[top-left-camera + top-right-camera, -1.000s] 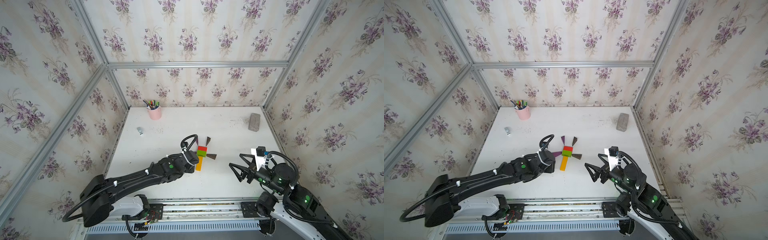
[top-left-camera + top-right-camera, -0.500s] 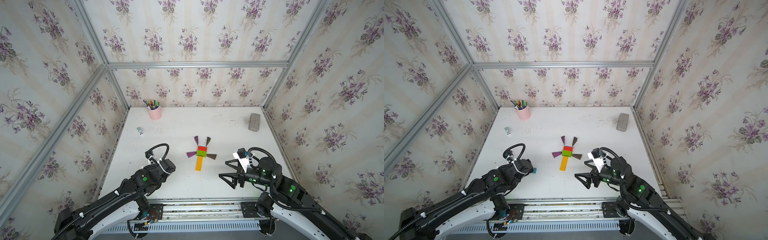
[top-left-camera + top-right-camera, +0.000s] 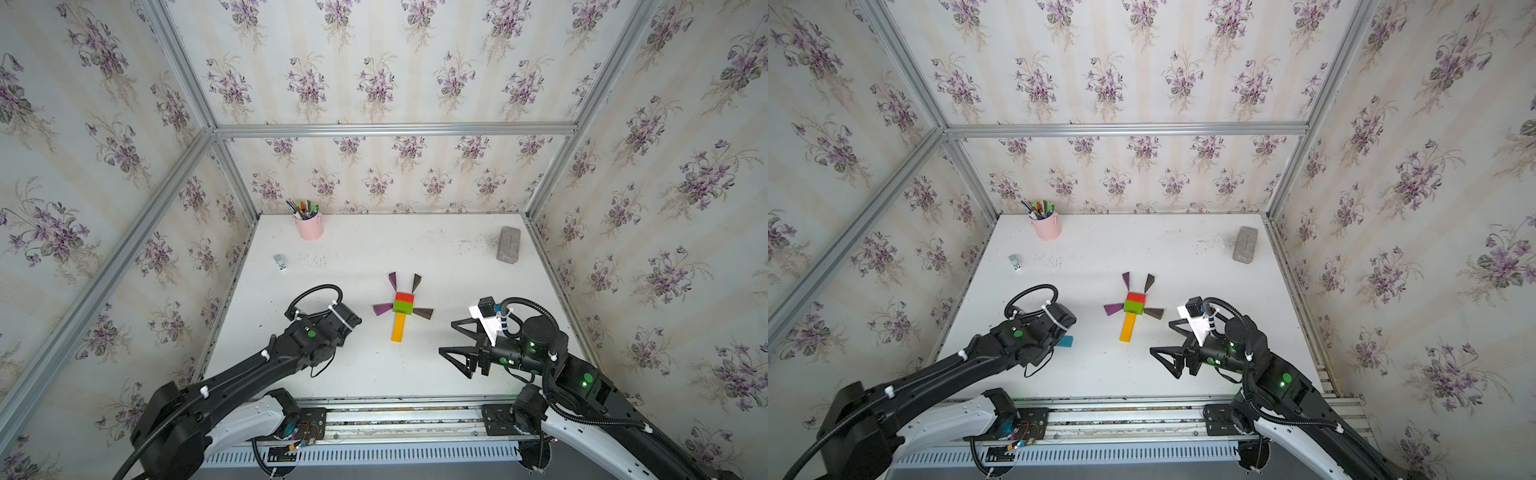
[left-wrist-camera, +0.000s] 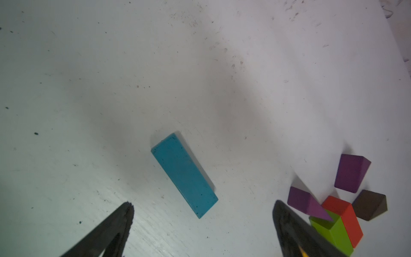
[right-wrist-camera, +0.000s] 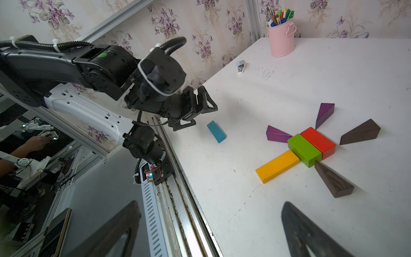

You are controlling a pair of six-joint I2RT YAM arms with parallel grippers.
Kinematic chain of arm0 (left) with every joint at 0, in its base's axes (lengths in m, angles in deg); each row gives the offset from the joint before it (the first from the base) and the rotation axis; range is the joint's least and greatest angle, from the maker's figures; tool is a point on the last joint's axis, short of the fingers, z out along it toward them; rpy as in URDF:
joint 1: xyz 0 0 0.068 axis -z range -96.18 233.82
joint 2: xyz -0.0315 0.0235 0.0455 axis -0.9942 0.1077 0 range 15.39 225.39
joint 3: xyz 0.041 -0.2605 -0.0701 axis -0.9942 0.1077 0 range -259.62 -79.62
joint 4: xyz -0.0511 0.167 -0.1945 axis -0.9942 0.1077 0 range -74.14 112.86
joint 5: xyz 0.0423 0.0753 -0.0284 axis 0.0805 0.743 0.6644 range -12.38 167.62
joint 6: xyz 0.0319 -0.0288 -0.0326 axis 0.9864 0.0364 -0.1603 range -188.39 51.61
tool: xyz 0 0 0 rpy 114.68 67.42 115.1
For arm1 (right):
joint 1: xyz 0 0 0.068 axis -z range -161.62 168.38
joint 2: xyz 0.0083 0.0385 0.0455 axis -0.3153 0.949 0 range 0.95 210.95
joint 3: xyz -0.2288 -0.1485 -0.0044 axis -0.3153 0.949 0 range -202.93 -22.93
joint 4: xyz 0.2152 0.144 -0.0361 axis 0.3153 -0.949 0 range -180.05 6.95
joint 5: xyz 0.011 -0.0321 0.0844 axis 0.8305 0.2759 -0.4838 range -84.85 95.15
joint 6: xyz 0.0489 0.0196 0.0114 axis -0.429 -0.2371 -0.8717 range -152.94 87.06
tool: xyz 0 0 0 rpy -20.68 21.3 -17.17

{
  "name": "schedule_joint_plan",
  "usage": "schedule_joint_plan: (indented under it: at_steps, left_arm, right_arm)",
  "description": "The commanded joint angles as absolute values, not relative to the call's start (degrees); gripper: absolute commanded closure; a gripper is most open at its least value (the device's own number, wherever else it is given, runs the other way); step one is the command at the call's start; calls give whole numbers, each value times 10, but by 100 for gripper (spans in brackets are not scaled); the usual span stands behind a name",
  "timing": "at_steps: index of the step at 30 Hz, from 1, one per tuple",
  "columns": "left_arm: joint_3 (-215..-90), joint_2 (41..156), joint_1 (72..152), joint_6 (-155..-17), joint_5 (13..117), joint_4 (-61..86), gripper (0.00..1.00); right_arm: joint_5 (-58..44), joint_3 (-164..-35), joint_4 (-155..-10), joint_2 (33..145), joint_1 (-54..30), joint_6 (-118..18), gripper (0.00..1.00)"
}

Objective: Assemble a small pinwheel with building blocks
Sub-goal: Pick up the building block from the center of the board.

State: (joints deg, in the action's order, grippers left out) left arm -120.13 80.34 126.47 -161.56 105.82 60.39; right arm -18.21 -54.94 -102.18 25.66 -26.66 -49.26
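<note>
The pinwheel lies flat mid-table: a red block and a green block form the centre, with a yellow block as stem. Two purple wedges and two brown wedges fan round it. A blue block lies flat and apart, left of the stem; it is also in the left wrist view. My left gripper hovers open just short of the blue block without touching it. My right gripper stands open and empty, right of the stem near the front edge.
A pink pen cup stands at the back left and a grey slab at the back right. A small white object lies near the left wall. The metal rail runs along the table's front edge.
My left arm has drawn back from the pinwheel to the front left, over the blue block, and its jaws have spread wider. My right gripper has shifted a little leftward.
</note>
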Motion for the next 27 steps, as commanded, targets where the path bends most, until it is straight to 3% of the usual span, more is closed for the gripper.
schedule_joint_plan:
  at_steps: [1, 6, 13, 27]
  left_arm:
    - [-1231, 853, 1264, -1680, 1007, 672, 4]
    - [-1210, 874, 1269, -1756, 996, 669, 21]
    - [-1200, 867, 1273, -1795, 1031, 649, 33]
    - [-1226, 987, 1243, -1773, 978, 577, 37]
  right_arm:
    - [-178, -549, -1007, 252, -267, -494, 1]
    - [-178, -549, -1008, 253, -267, -494, 1]
    - [-177, -548, -1007, 256, -267, -495, 1]
    - [-176, -548, -1007, 255, -267, -496, 1]
